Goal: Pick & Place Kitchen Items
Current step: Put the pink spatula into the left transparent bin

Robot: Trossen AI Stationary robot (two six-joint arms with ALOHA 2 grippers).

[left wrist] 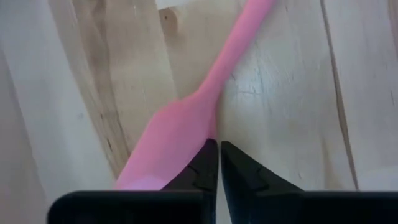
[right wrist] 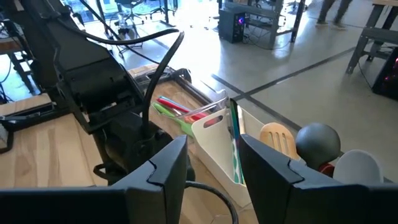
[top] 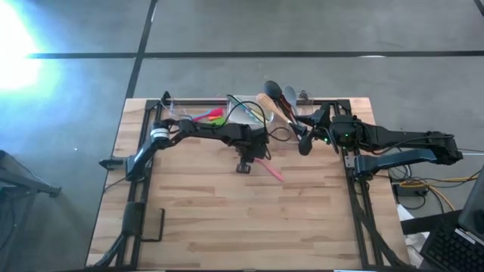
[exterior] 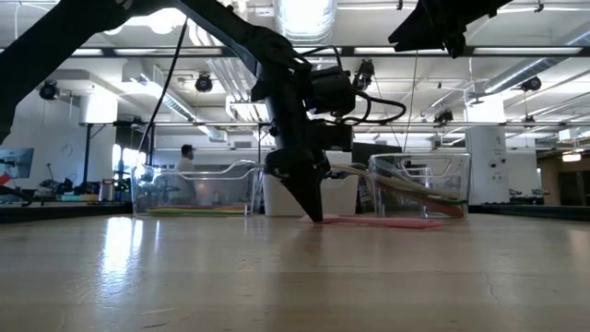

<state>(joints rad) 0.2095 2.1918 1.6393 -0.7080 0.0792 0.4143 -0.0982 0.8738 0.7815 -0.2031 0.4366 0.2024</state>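
Left gripper (left wrist: 219, 163) fingers closed; right gripper (right wrist: 212, 163) parted.

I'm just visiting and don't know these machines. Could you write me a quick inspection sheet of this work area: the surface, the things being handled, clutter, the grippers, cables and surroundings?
Surface: wooden table, pale planks, bare toward the near edge.
Job's things: pink spatula lying flat on the table; other utensils stick out of the tubs at the far edge.
Clutter: clear tub, white tub, another clear tub.
Grippers: left gripper down at the table, fingers shut beside the pink spatula, which looks missed rather than gripped; right gripper raised near the tubs, open and empty.
Cables: black cable looping over the left arm; loose wires on the floor.
Surroundings: open workshop; person far behind.
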